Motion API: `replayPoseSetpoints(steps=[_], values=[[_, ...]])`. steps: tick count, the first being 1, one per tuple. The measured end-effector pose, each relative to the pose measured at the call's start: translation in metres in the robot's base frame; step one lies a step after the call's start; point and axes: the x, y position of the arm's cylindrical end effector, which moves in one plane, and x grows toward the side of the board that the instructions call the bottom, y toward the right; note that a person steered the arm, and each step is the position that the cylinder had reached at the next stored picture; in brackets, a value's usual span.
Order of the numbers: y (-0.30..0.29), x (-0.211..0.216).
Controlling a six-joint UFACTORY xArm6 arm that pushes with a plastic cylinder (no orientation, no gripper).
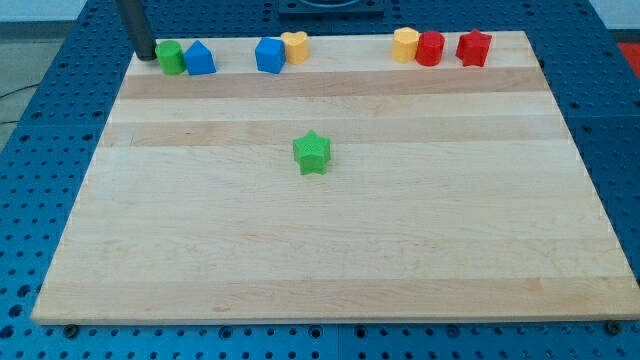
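My tip (146, 57) rests at the board's top left corner, just left of a green round block (170, 57) and close to touching it. A blue block with a pointed top (200, 58) stands against the green one's right side. Further right along the top edge a blue block (269, 55) sits beside a yellow heart-shaped block (295, 46). Near the top right are a yellow block (405, 44), a red round block (430, 48) and a red star-like block (474, 48). A green star (312, 152) stands alone near the board's middle.
The wooden board (330, 250) lies on a blue perforated table (30, 150). The rod's shaft rises out of the view's top left.
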Motion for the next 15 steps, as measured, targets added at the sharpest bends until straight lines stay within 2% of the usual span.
replayPoseSetpoints(steps=[1, 2, 3, 4, 5, 7, 9, 10, 11, 12, 13, 14, 15], values=[[0.013, 0.001], [0.039, 0.085], [0.045, 0.146], [0.001, 0.125], [0.028, 0.07], [0.036, 0.044], [0.129, 0.146], [0.106, 0.118], [0.138, 0.115], [0.185, 0.145], [0.203, 0.179], [0.203, 0.179], [0.203, 0.156]])
